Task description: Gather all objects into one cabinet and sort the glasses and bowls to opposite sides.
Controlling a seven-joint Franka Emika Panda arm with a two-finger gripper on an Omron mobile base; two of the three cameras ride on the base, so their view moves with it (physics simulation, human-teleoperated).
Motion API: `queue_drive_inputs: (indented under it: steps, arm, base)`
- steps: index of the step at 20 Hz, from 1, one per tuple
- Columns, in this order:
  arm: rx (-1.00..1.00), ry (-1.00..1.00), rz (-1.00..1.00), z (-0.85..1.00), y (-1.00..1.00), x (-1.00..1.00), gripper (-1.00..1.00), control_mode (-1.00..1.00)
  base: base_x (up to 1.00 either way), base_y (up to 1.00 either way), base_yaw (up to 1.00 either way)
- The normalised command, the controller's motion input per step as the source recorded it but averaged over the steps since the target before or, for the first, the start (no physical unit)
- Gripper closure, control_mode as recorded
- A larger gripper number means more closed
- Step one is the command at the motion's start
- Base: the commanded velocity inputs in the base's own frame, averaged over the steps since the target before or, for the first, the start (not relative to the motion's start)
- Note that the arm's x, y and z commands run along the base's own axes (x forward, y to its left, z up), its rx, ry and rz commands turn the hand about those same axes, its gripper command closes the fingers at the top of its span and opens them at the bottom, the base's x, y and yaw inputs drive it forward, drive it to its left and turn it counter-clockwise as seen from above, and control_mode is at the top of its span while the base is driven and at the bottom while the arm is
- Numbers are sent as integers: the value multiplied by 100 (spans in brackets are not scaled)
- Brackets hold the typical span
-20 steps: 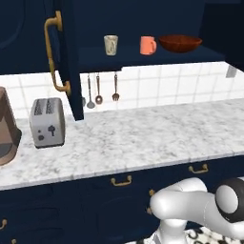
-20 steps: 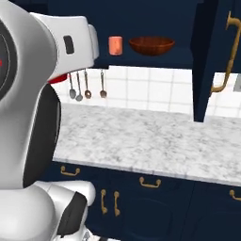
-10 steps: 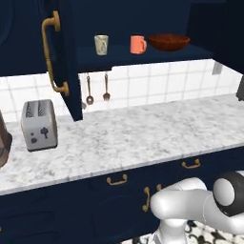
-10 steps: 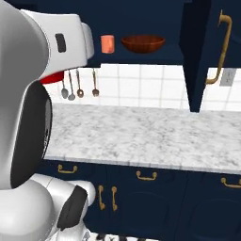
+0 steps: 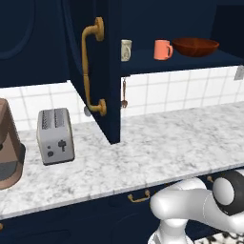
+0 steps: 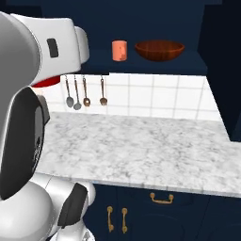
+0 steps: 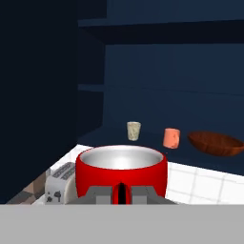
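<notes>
At cabinet (image 5: 143, 28) | tool (image 7: 122, 194) clamps red cup (image 7: 122, 170) (no legible writing)

red cup (image 7: 122, 171) gripped in jaws | beige cup (image 7: 134, 130), orange mug (image 7: 171, 137), brown bowl (image 7: 215, 144) on shelf

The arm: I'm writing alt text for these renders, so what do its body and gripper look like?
The glossy white, rounded arm has dark charcoal joint sections and a small dark rectangular mark on its upper link. A grey round joint cap with a black rim shows low in the left base view. The gripper is blocky grey, with short dark finger tips.
</notes>
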Motion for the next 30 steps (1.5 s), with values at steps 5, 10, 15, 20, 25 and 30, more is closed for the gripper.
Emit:
queue_drive_inputs:
  steps: [5, 10, 15, 20, 25, 30]
  arm:
    - [0, 0, 0, 0, 0, 0, 100, 100]
    - [0, 0, 0, 0, 0, 0, 100, 100]
    - [0, 0, 0, 0, 0, 0, 100, 100]
    - [0, 0, 0, 0, 0, 0, 100, 100]
    - [0, 0, 0, 0, 0, 0, 100, -100]
    - [0, 0, 0, 0, 0, 0, 100, -100]
  base:
    - [100, 0, 5]
    - [96, -6, 7]
    - [0, -1, 0]
    - [24, -13, -13]
    - [3, -1, -3]
    - [0, 0, 0]
